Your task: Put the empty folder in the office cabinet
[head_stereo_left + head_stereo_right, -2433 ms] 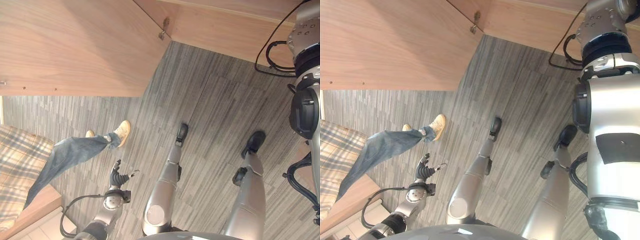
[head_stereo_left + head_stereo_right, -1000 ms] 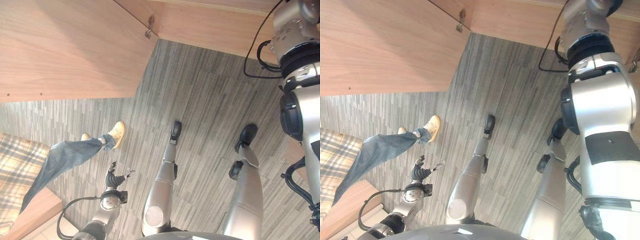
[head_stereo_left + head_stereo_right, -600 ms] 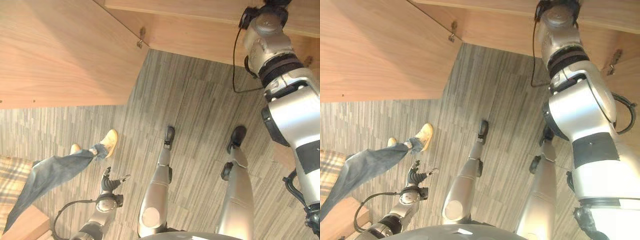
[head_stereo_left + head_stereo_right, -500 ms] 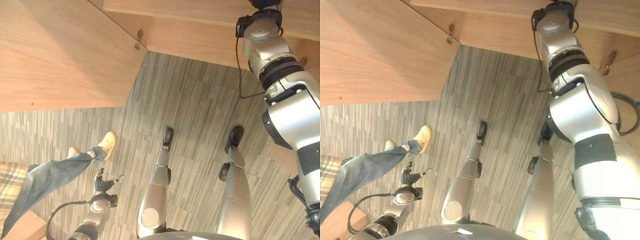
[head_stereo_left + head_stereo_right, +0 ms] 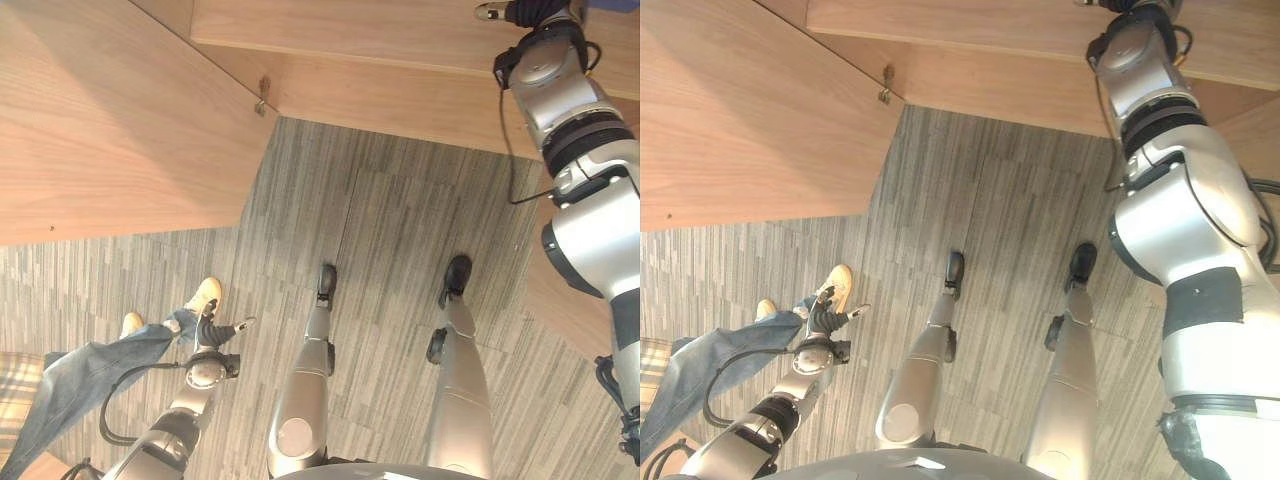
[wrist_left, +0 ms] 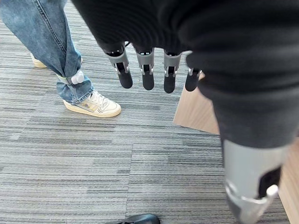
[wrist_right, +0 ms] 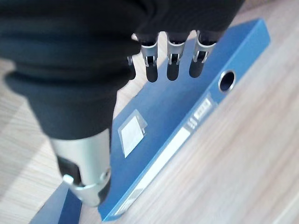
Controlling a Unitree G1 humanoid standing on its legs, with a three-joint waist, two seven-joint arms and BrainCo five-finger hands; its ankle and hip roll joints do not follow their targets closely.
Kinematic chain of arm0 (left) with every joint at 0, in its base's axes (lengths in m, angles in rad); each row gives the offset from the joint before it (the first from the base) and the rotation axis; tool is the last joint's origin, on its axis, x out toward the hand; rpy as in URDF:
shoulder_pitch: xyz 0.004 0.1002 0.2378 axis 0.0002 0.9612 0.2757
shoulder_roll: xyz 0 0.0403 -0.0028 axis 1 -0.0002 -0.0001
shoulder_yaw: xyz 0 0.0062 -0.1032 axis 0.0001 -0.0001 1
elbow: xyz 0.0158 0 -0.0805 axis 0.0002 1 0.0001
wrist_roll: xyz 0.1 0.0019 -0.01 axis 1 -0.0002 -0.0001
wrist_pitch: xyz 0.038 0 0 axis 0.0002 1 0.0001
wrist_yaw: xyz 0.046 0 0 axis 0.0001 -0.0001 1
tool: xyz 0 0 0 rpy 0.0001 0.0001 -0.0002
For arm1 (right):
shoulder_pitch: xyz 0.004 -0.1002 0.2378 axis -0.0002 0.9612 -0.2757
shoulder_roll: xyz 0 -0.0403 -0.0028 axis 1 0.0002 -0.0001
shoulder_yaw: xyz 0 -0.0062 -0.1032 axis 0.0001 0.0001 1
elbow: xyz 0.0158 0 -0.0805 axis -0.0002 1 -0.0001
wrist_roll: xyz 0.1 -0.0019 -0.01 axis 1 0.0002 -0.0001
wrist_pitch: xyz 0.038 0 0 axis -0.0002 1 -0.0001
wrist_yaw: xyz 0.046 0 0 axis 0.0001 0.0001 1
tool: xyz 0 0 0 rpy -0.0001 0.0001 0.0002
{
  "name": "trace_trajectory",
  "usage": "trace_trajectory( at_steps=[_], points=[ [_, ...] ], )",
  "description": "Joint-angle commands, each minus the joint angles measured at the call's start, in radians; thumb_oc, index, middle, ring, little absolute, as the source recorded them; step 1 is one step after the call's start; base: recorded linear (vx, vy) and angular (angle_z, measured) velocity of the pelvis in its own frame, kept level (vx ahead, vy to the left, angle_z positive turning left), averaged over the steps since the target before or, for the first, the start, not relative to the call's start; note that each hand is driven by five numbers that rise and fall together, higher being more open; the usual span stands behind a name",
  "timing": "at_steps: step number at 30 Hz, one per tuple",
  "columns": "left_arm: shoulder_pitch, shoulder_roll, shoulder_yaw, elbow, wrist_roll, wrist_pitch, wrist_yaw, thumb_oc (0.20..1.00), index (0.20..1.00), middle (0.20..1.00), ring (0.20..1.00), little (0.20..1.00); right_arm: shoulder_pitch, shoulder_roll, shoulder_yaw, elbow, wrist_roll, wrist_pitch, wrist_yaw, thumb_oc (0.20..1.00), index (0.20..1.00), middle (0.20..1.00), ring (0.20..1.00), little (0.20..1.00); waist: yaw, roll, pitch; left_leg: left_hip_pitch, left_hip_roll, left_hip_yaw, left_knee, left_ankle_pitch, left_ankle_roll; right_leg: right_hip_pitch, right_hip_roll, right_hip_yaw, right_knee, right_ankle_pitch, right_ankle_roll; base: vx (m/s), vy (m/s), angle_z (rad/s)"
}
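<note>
The right hand [image 7: 154,51] hovers with straight, relaxed fingers just above the blue folder [image 7: 177,126], which apparently lies on a wooden cabinet shelf [image 7: 243,154]; it should draw straight back without nudging the spine.

Left hand [image 5: 212,331] low beside person's shoe [image 5: 203,296], open cabinet door [image 5: 110,120] above

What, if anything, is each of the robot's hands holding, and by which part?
Nothing is held. The right hand hovers with straight fingers over the blue folder lying on wood; the left hand hangs open above the carpet.
</note>
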Motion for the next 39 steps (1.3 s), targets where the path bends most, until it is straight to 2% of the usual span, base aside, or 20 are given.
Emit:
trace_trajectory(
  at_steps=[1, 3, 9, 14, 22, 35, 36, 37, 38, 39],
  points=[
    [-0.001, 0.056, 0.0, -0.007, -0.03, -0.003, 0.014, 1.0, 1.0, 1.0, 1.0, 1.0, -0.062, -0.026, 0.039, -0.019, -0.053, -0.056, -0.024, 1.0, 1.0, 1.0, 1.0, 1.0, 0.039, -0.019, 0.035, 0.203, 0.012, 0.038, 0.007, -0.197, -0.013, -0.009, -0.025, 0.064, -0.062, 0.017, 0.095, 0.0, 0.0, 0.0],
    [-0.001, 0.058, 0.008, -0.01, -0.028, -0.001, 0.016, 1.0, 1.0, 1.0, 1.0, 1.0, -0.037, -0.03, 0.04, -0.046, -0.077, -0.066, -0.042, 1.0, 1.0, 1.0, 1.0, 1.0, 0.034, -0.024, 0.036, 0.208, 0.011, 0.044, 0.005, -0.196, -0.014, -0.008, -0.022, 0.065, -0.067, 0.021, 0.096, -0.03, 0.014, -0.05],
    [-0.034, 0.055, 0.032, 0.015, -0.034, 0.002, 0.04, 1.0, 1.0, 1.0, 1.0, 1.0, 0.075, 0.036, 0.021, -0.185, -0.148, -0.081, -0.08, 1.0, 1.0, 1.0, 1.0, 1.0, 0.002, -0.053, 0.041, 0.218, 0.007, 0.06, 0.012, -0.21, -0.012, -0.006, -0.015, 0.079, -0.084, 0.039, 0.097, -0.02, 0.01, -0.05],
    [-0.092, 0.054, 0.048, 0.051, -0.033, -0.007, 0.073, 1.0, 1.0, 1.0, 1.0, 1.0, 0.135, 0.105, 0.031, -0.244, -0.336, -0.059, -0.119, 1.0, 1.0, 1.0, 1.0, 1.0, -0.04, -0.084, 0.057, 0.228, 0.003, 0.078, 0.014, -0.23, -0.011, -0.001, -0.008, 0.097, -0.114, 0.062, 0.1, -0.03, -0.005, -0.15],
    [-0.104, 0.048, 0.044, 0.064, -0.037, -0.026, 0.083, 1.0, 1.0, 1.0, 1.0, 1.0, 0.112, 0.108, 0.012, -0.16, -0.35, -0.049, -0.128, 1.0, 1.0, 1.0, 1.0, 1.0, -0.046, -0.077, 0.066, 0.236, 0.01, 0.086, 0.0, -0.214, -0.014, -0.004, -0.007, 0.102, -0.125, 0.075, 0.102, 0.0, -0.006, -0.06],
    [-0.084, 0.044, 0.017, 0.082, -0.042, -0.026, 0.062, 1.0, 1.0, 1.0, 1.0, 1.0, 0.013, -0.021, 0.117, -0.001, -0.362, -0.033, -0.081, 1.0, 1.0, 1.0, 1.0, 1.0, -0.008, -0.053, 0.039, 0.226, 0.046, 0.064, -0.011, -0.154, -0.035, -0.012, 0.012, 0.068, -0.1, 0.038, 0.093, 0.03, -0.032, -0.02],
    [-0.085, 0.046, 0.018, 0.083, -0.044, -0.026, 0.06, 1.0, 1.0, 1.0, 1.0, 1.0, 0.007, -0.027, 0.124, 0.005, -0.364, -0.032, -0.076, 0.62, 0.62, 0.62, 0.62, 0.62, -0.003, -0.05, 0.038, 0.223, 0.049, 0.062, -0.011, -0.148, -0.037, -0.013, 0.013, 0.065, -0.098, 0.034, 0.093, 0.04, -0.033, 0.04],
    [-0.083, 0.046, 0.017, 0.082, -0.043, -0.026, 0.059, 1.0, 1.0, 1.0, 1.0, 1.0, 0.005, -0.034, 0.132, 0.007, -0.367, -0.031, -0.074, 0.426, 0.426, 0.426, 0.426, 0.426, 0.0, -0.048, 0.037, 0.22, 0.052, 0.059, -0.011, -0.144, -0.038, -0.015, 0.014, 0.063, -0.095, 0.03, 0.093, 0.03, -0.022, 0.04],
    [-0.083, 0.046, 0.017, 0.082, -0.043, -0.026, 0.059, 1.0, 1.0, 1.0, 1.0, 1.0, 0.005, -0.034, 0.132, 0.007, -0.367, -0.031, -0.074, 0.426, 0.426, 0.426, 0.426, 0.426, 0.0, -0.048, 0.037, 0.22, 0.052, 0.059, -0.011, -0.144, -0.038, -0.015, 0.014, 0.063, -0.095, 0.03, 0.093, 0.02, -0.012, 0.03],
    [-0.082, 0.046, 0.016, 0.08, -0.042, -0.025, 0.057, 1.0, 1.0, 1.0, 1.0, 1.0, 0.0, -0.038, 0.138, 0.013, -0.374, -0.029, -0.074, 0.2, 0.2, 0.2, 0.2, 0.2, 0.002, -0.045, 0.036, 0.217, 0.055, 0.057, -0.011, -0.14, -0.039, -0.02, 0.017, 0.06, -0.088, 0.025, 0.092, 0.0, 0.0, 0.0]
  ],
)
